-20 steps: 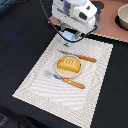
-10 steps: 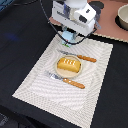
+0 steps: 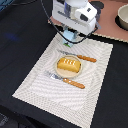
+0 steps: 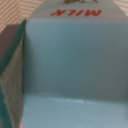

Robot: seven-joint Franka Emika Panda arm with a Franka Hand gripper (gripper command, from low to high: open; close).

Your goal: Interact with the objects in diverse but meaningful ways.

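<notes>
black table [image 3: 20, 40] | striped placemat [image 3: 40, 82] | pot [image 3: 123, 17] on tan board [image 3: 107, 30]

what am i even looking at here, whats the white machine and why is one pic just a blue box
The white machine is a robot arm, seen by a camera off to the side. Its gripper hangs over the far edge of a striped placemat. On the mat a plate holds a bread loaf, with an orange-handled knife and fork on either side. The other picture comes from a camera on the arm's wrist, pressed close to a pale-blue milk carton. Whether the gripper holds it, I cannot tell.
</notes>
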